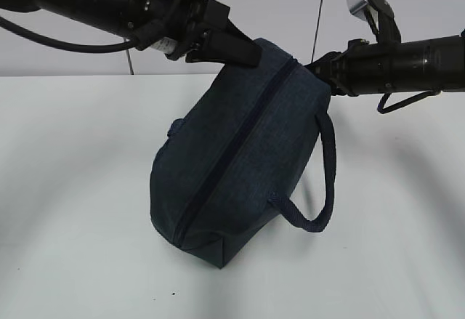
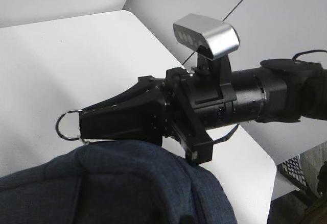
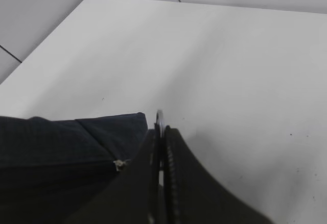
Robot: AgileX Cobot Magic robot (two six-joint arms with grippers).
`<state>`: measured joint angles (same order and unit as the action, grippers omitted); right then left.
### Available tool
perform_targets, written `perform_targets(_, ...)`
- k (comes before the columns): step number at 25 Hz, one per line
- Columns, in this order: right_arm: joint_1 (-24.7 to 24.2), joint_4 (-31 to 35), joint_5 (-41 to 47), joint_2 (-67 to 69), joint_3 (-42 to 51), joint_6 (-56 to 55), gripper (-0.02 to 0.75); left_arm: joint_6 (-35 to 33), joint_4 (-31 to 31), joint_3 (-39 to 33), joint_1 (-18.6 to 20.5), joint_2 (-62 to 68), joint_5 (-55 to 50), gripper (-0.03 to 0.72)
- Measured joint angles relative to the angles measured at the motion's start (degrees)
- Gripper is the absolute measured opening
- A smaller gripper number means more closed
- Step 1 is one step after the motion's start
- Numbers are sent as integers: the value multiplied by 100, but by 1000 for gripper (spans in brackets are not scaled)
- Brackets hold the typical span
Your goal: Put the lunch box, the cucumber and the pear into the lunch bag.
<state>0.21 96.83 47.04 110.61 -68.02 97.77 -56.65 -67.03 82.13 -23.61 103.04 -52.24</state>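
The dark navy lunch bag [image 1: 232,159] hangs tilted between my two grippers, its lower end down at the white table [image 1: 73,188]. Its black zipper [image 1: 232,152] runs up the side and looks closed. My left gripper [image 1: 243,50] is clamped on the bag's upper end; the left wrist view shows only bag fabric [image 2: 127,183] below it. My right gripper [image 3: 162,132] is shut on the metal ring pull [image 3: 159,118], which also shows in the left wrist view [image 2: 66,125]. The padded handle [image 1: 323,188] loops down on the right. The lunch box, cucumber and pear are out of view.
The table's far edge meets a grey wall [image 1: 290,6] just behind the bag. The right arm with its silver wrist camera [image 2: 207,35] reaches in close above the bag. The table's right edge [image 2: 265,157] drops off beside it.
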Motion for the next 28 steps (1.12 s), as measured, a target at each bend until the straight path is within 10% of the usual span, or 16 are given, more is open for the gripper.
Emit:
perform_targets(5,-4,307,-16,0,0,24,28,-22,-212,12,-5,220,253,11)
perform_targets(12,-17,471,-256,0,0,134,319,-22,-493,65,-5,625,843,11)
perform_targets(19,-17,312,-332,-289,0,430,361,-22,-656,108,0,943,992,25)
perform_targets(28,-17,-592,-1031,-1046,0,386,375,-22,-413,112,1,943,1235,303)
